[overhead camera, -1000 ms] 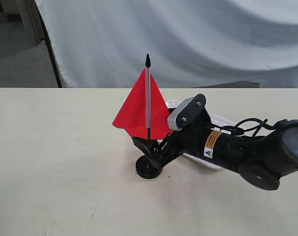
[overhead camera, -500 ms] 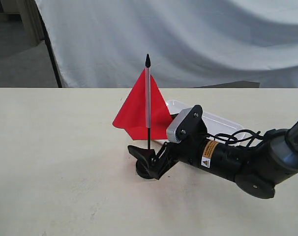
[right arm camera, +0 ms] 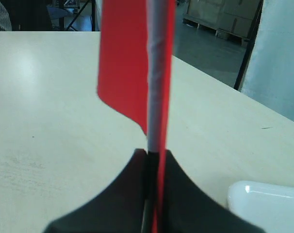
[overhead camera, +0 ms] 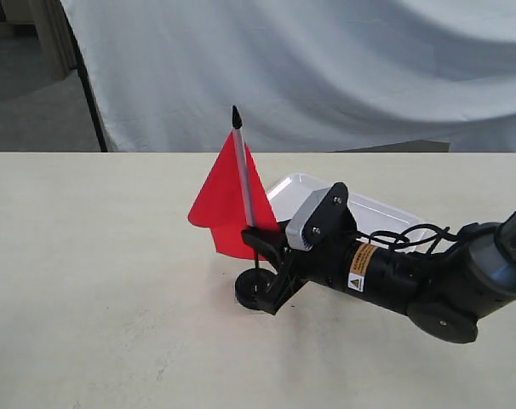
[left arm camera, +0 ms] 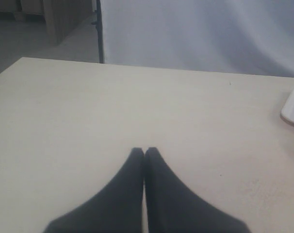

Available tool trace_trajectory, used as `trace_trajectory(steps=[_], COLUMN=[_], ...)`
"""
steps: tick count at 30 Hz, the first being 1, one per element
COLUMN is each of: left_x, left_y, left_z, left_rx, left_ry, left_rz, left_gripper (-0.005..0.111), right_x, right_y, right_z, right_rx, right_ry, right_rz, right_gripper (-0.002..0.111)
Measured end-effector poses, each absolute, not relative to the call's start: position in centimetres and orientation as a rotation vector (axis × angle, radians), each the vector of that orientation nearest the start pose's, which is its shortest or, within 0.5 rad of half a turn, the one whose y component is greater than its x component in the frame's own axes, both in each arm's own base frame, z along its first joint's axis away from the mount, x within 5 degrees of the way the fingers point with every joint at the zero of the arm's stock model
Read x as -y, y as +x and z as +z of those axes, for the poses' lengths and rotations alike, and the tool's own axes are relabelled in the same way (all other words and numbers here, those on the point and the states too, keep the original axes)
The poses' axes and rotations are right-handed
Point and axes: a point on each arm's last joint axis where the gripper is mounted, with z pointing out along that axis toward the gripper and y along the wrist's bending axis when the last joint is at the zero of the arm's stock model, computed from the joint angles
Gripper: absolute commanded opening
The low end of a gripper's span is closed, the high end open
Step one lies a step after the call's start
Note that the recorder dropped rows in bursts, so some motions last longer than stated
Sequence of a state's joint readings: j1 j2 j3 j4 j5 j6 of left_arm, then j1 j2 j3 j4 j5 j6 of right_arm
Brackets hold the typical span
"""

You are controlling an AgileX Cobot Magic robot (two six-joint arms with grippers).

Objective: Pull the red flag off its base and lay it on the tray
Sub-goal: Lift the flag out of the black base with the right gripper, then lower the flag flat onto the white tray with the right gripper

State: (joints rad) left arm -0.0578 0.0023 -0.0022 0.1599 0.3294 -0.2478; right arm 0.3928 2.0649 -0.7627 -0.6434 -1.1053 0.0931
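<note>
Though upright half a second ago, now leaning, tip toward 11 o'clock: flag (overhead camera: pixel 220 204), red cloth hanging at 9 o'clock of the pole. Then spread wide above the base (overhead camera: pixel 251 295), now clamped shut on the pole just under the cloth: right gripper (overhead camera: pixel 258 244). Pole foot seemingly still in the base, though too thin to tell for sure. Base unmoved on the table (overhead camera: pixel 96 273). More of the tray (overhead camera: pixel 294 187) uncovered than before.

On the right arm (overhead camera: pixel 411 285), an orange label (overhead camera: pixel 361 259) with a warning triangle, print too small to read.

At 2 o'clock of the flag, behind the arm: tray, white floor and rim showing, near side hidden by the arm.

From the right wrist, pale sleeve (right arm camera: pixel 156 73) and red cloth rising out of the closed fingers (right arm camera: pixel 122 194), with a tray corner alongside. From the left wrist: left gripper (left arm camera: pixel 145 151) closed, tips touching, over the table, well apart from the flag.
</note>
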Motion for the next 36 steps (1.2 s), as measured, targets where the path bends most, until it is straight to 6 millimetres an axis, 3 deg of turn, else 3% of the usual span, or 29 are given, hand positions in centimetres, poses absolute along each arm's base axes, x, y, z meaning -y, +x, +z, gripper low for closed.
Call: trace_trajectory(steps=[12,16,24,31,36], left_x=[-0.2,-0.2,-0.2,-0.2,-0.2], left_y=[5.4,5.4,5.4,5.4,5.4], left_z=[18.4,18.4,18.4,18.4,18.4], left_rx=[-1.808,-1.808,-1.808,-1.808,-1.808], left_ry=[-0.071,-0.071,-0.071,-0.071,-0.071], left_rz=[-0.063,-0.063,-0.063,-0.063,-0.063], left_gripper=[0.000,0.000,0.000,0.000,0.000], right_x=[-16.5,-15.4,-14.2,-13.4,-13.1], right_y=[28.3,29.1,33.9,36.9,38.3], right_z=[19.3,21.3,24.7,25.1,22.6], right_rx=[-1.365,-1.526,-1.939,-2.211,-2.394], right_ry=[-0.867,-0.816,-0.754,-0.891,-1.044], right_rz=[0.526,0.366,0.046,-0.257,-0.418], right_gripper=[-0.001,-0.001,-0.001,-0.001,-0.001])
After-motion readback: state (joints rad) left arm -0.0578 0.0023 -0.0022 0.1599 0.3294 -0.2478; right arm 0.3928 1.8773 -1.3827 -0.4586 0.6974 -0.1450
